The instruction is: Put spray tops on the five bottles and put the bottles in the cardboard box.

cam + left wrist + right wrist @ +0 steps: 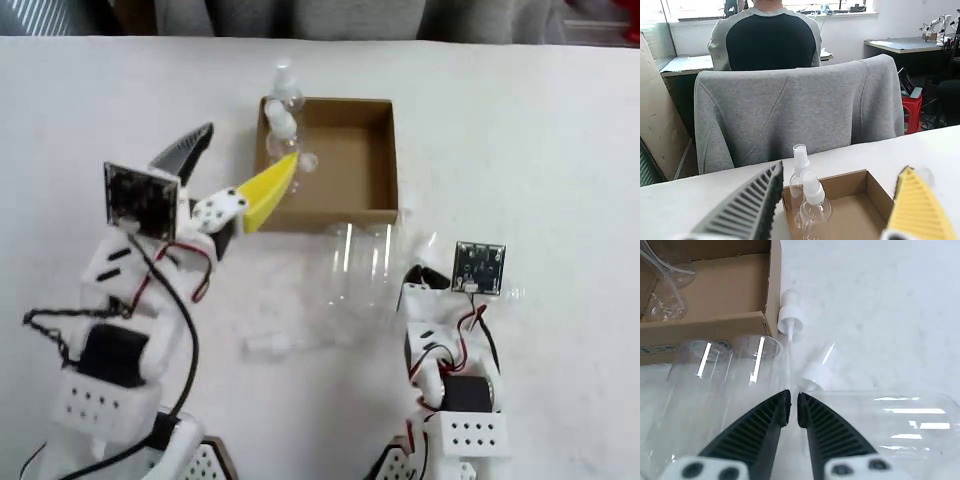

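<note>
The cardboard box [345,212] sits at the table's middle back. A clear bottle with a spray top [282,127] stands in its far left corner, and a second capped bottle [285,82] stands in the box with it. My left gripper [252,143] hangs open over that corner; its yellow finger [915,210] and grey finger [747,207] flank the two bottles [812,205]. In front of the box lie uncapped clear bottles [355,258], and an uncapped bottle [880,425] lies beside my right gripper [793,397]. It is shut and holds nothing. A loose spray top [790,315] lies by the box corner.
Another loose spray top lies on the white table between the two arms. Behind the table stands a chair draped in grey cloth [790,115]. Open table surface stretches to the right of the box.
</note>
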Controlling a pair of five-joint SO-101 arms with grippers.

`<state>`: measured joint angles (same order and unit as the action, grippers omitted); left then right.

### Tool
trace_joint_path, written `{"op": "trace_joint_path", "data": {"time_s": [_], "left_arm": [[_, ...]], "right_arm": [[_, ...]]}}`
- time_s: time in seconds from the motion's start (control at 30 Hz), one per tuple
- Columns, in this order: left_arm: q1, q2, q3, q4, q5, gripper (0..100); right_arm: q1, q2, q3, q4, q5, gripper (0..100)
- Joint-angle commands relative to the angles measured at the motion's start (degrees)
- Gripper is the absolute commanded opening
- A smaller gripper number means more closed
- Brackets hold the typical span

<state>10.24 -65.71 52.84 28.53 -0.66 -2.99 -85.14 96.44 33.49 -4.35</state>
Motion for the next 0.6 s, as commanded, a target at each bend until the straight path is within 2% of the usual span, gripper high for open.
{"op": "trace_joint_path", "data": {"time_s": [0.0, 0.17, 0.2, 0.3, 0.43, 0.57], "left_arm": [[-0.1, -6.4, -1.0, 8.5, 0.5, 29], [-0.1, -10.3, 1.3, 15.3, 0.5, 3], [-0.1, -10.7, 2.5, 15.5, 0.5, 1], [-0.1, -12.4, 7.5, 15.4, 0.5, 7], [-0.6, -15.5, 16.5, 15.3, 0.5, 5], [-6.7, -21.6, 26.2, 15.3, 0.5, 2]], "right_arm": [[0.1, 0.0, 0.7, -1.3, 0.7, 1.7], [0.1, -0.2, 0.7, -0.5, 0.7, 1.7], [0.1, -0.4, 0.7, 0.0, 0.7, 1.7], [0.1, -0.4, 0.7, 0.3, 0.7, 1.7], [0.2, -0.4, 0.7, 0.2, 0.7, 1.9], [0.2, -0.5, 0.7, 0.0, 0.7, 2.0]]}}
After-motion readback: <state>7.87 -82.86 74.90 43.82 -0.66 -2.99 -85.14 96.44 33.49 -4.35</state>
